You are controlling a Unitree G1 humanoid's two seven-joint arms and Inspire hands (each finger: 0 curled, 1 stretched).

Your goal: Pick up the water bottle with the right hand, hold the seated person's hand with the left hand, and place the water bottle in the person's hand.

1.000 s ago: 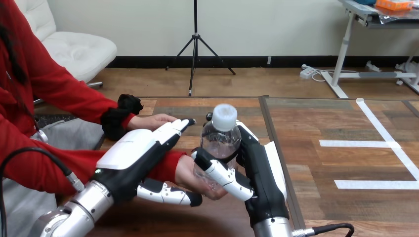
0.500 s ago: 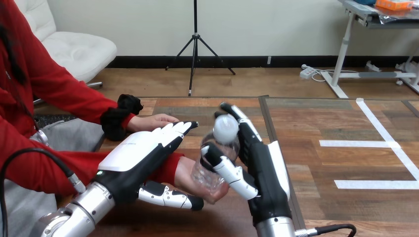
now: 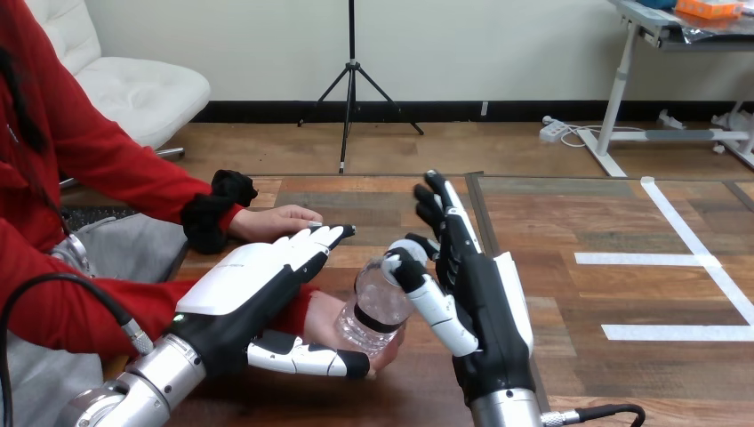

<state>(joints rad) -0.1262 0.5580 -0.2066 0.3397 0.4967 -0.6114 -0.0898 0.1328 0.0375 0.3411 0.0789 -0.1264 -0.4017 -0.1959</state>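
Wood table (image 3: 578,222) carries the handover at its near left, where the left robot hand (image 3: 253,280) lies flat over the person's hand (image 3: 322,318), fingers straight and thumb beneath. The right robot hand (image 3: 485,302) is spread wide just right of the bottle (image 3: 373,307), which lies tilted in the person's palm, the robot thumb touching its neck. I'd draw that hand off rightward slowly, so the bottle isn't nudged.
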